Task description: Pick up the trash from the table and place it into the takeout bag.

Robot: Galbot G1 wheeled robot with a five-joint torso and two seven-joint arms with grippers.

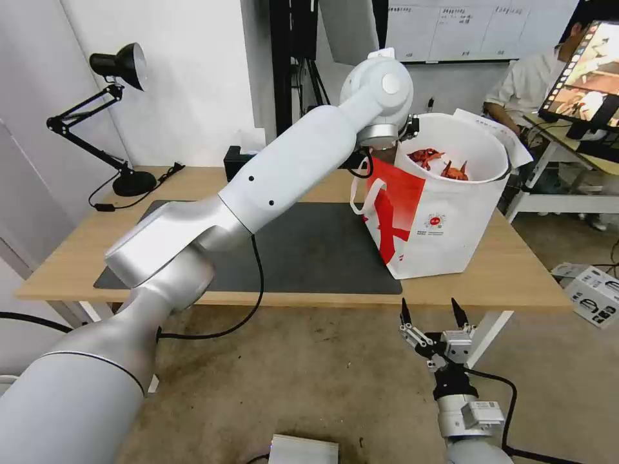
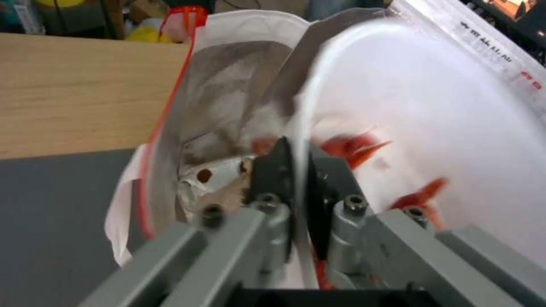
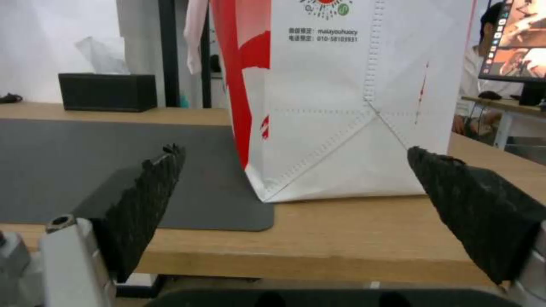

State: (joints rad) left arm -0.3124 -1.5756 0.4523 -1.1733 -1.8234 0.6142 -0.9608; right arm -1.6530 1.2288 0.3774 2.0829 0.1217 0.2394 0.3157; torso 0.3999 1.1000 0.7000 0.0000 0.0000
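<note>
The red-and-white takeout bag [image 1: 438, 222] stands on the right part of the table [image 1: 503, 277], its left edge at the dark mat [image 1: 309, 248]. My left arm reaches across to the bag's mouth, and the left gripper [image 2: 297, 149] is shut on the rim of the white bowl [image 1: 461, 145]. The bowl is tilted over the opening, with red shells [image 1: 445, 164] inside it. In the left wrist view, the shells [image 2: 352, 147] lie in the bowl [image 2: 432, 111], and crumpled paper trash [image 2: 216, 179] sits low in the foil lining [image 2: 227, 94]. My right gripper [image 1: 429, 312] hangs open in front of the table's edge, facing the bag [image 3: 341, 106].
A black tissue box [image 1: 235, 161] sits at the table's back edge, also in the right wrist view [image 3: 108, 91]. A black desk lamp [image 1: 119, 64] stands at the back left. A white carton [image 1: 593, 293] lies on the floor at the right. Another desk with a monitor [image 1: 583, 71] stands behind the bag.
</note>
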